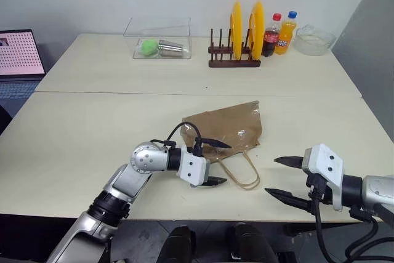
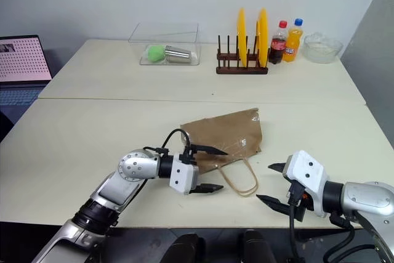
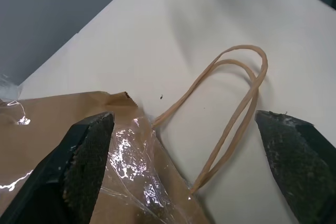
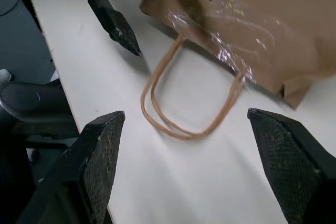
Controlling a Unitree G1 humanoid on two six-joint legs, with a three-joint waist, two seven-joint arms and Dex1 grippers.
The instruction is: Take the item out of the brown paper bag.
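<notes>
Your left gripper (image 1: 213, 162) has its jaws spread wide at the mouth of the brown paper bag (image 1: 229, 129) lying flat near the surface's middle, the right gripper (image 1: 282, 177) gapes empty beside the handles (image 1: 242, 169), and you can't see the item, presumably inside.

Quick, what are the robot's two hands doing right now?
Left gripper: open, holding nothing, at the brown paper bag.
Right gripper: open, holding nothing.

Brown paper bag (image 1: 228, 129) interior hidden; laptop (image 1: 18, 60) cut by frame edge.
</notes>
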